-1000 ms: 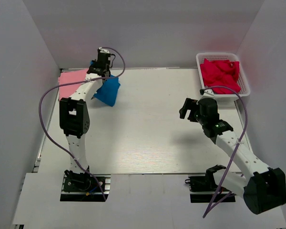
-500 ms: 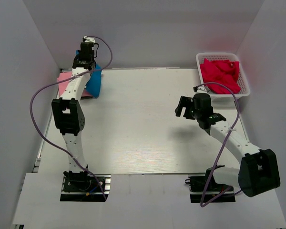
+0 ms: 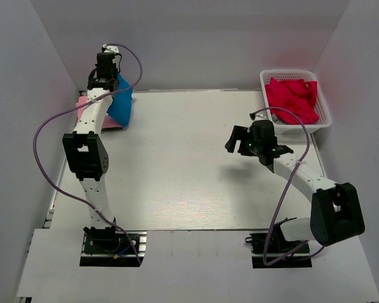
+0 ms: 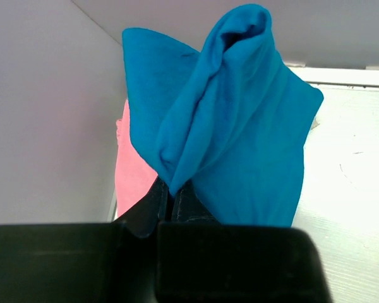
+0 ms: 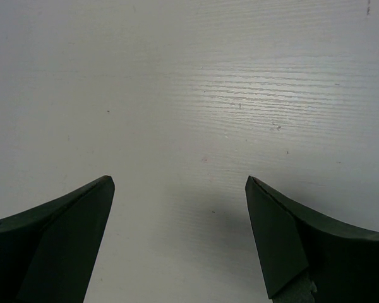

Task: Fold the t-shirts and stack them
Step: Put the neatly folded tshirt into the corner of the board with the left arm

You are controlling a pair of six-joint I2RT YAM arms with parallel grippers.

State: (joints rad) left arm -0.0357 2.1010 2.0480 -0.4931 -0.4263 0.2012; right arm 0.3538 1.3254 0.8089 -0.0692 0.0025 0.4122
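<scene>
Item: blue t-shirt (image 3: pixel 122 105), soft cotton, pinched at one fold by the left hand (image 3: pixel 107 78), which is clenched on the cloth; in the wrist view the fabric rises from the meeting fingertips and hangs in a loose, bunched drape rather than a flat packet. Location: held off the tabletop (image 3: pixel 189 177) at its far left corner, close to the walls. Companion item: pink t-shirt (image 3: pixel 83 103), lying flat on the tabletop directly beneath and beside the blue one, largely hidden by arm and cloth. Right hand (image 3: pixel 234 140): released, jaws spread wide, holding nothing, hovering over bare surface right of centre. Also present: white basket (image 3: pixel 264 81) at the far right corner, containing a crumpled red garment (image 3: pixel 294 98). Step judged in hand: stacking, the blue shirt being brought over the pink. Next move calls for lowering the blue shirt so it spreads squarely on the pink without dragging it, then letting go; the bunching suggests some smoothing may be needed.
</scene>
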